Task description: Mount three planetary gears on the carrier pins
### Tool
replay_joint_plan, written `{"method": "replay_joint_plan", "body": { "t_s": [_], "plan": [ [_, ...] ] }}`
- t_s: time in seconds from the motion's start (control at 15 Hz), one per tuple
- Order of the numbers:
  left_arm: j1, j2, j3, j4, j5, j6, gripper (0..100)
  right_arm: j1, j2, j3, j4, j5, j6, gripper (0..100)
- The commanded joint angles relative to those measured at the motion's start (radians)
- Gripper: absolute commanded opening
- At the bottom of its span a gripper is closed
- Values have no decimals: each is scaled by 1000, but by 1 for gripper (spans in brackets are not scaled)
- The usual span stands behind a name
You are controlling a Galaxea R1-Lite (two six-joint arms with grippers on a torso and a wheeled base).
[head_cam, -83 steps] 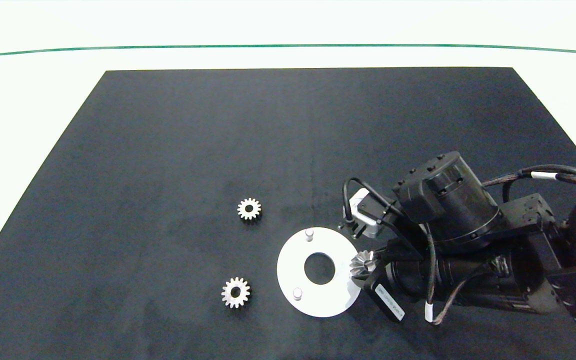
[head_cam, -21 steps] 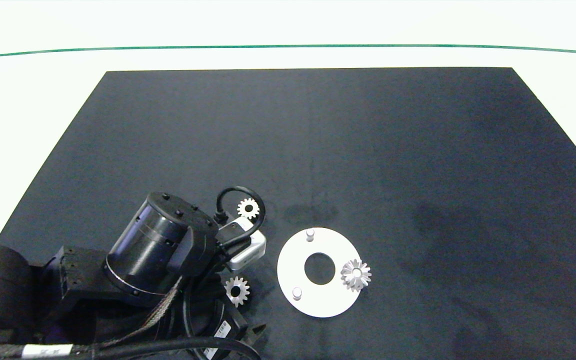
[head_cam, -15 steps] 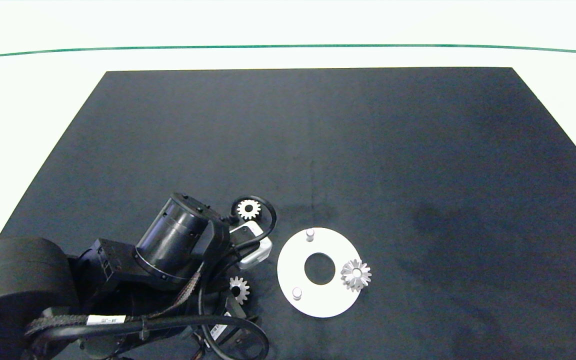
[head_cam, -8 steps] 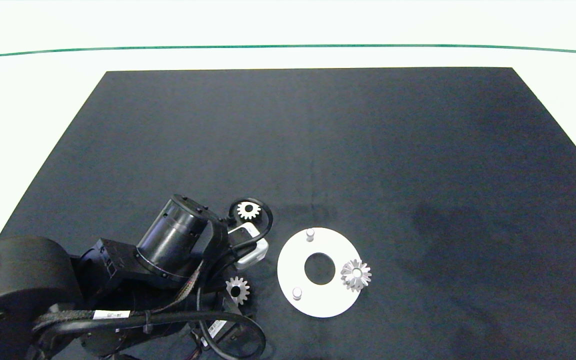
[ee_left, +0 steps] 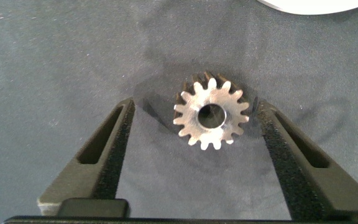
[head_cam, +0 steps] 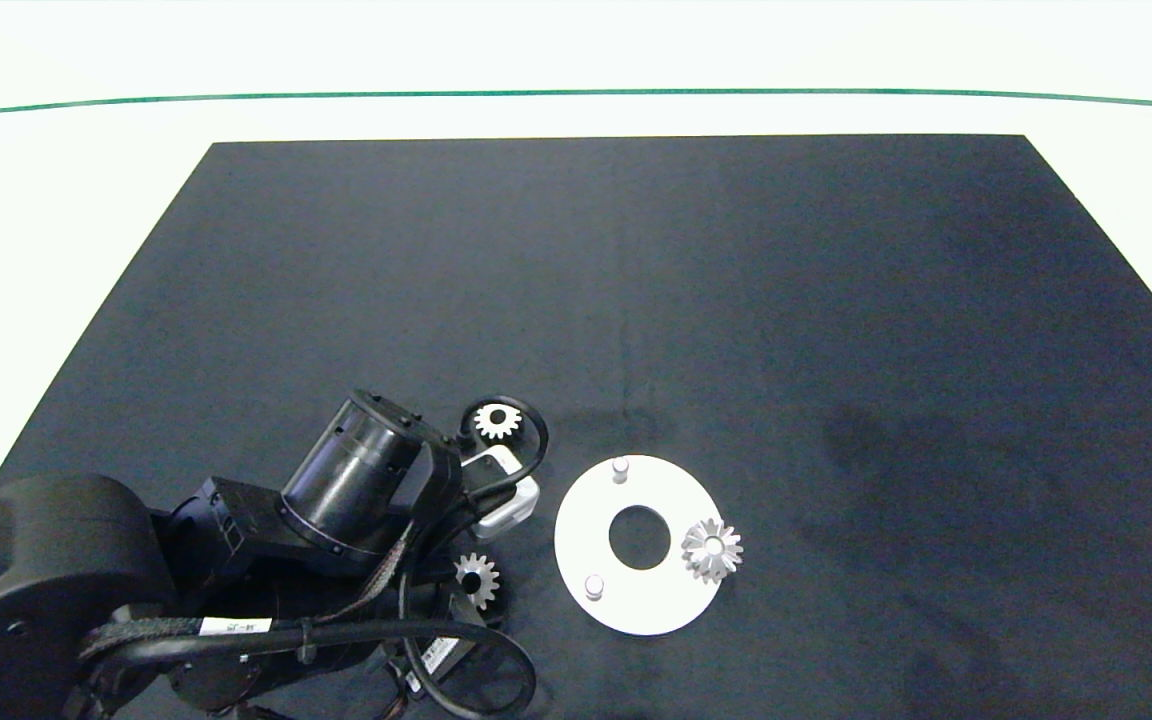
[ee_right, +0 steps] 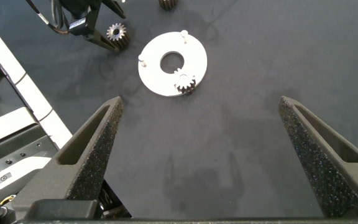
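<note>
Bright, even overhead light; white worktop (head_cam: 576, 50) overexposed around matte black mat (head_cam: 616, 300). Soft faint shadows. Sharp focus, slight bowing at edges.

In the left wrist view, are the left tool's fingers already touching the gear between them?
No: the left tool is open, with dark mat visible between each finger and the gear.

No text can be read. The left arm (head_cam: 56, 590) carries two small white labels with dark print, one on its cable (head_cam: 236, 627) and one near the gripper's base (head_cam: 433, 655), close to the mat's (head_cam: 636, 250) near edge; the print on both is too small to make out. No other writing, numbers or signs show.
</note>
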Motion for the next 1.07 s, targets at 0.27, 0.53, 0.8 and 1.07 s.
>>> {"method": "replay_joint_plan", "body": {
  "t_s": [0.27, 0.53, 0.8, 1.07],
  "plan": [
    [1, 22, 1, -19, 2, 2, 65, -1, 4, -4, 1, -1, -1, 100],
    [1, 22, 7, -17, 2, 2, 57, -1, 4, -4, 1, -1, -1, 100],
    [5, 10, 13, -16, 2, 2, 48, -1, 5, -4, 0, -1, -1, 100],
    [-3, 5, 14, -16, 2, -23, 41, -1, 5, -4, -2, -1, 0, 100]
  ]
}}
